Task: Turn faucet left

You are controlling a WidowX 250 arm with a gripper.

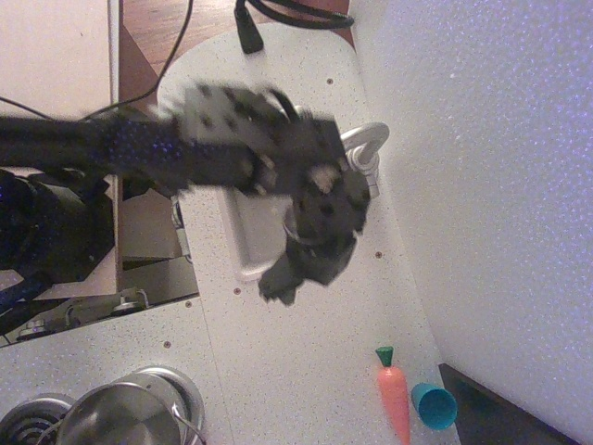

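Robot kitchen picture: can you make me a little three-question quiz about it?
1. True or false: the orange toy carrot with a green top lies beside the small teal plastic cup.
2. What hides most of the shiny silver metal faucet? A) the blurred black robot arm B) a steel pot C) the cup
3. Fill in: the round steel pot sits at the bottom ____ corner of the view.

Key: 1 true; 2 A; 3 left
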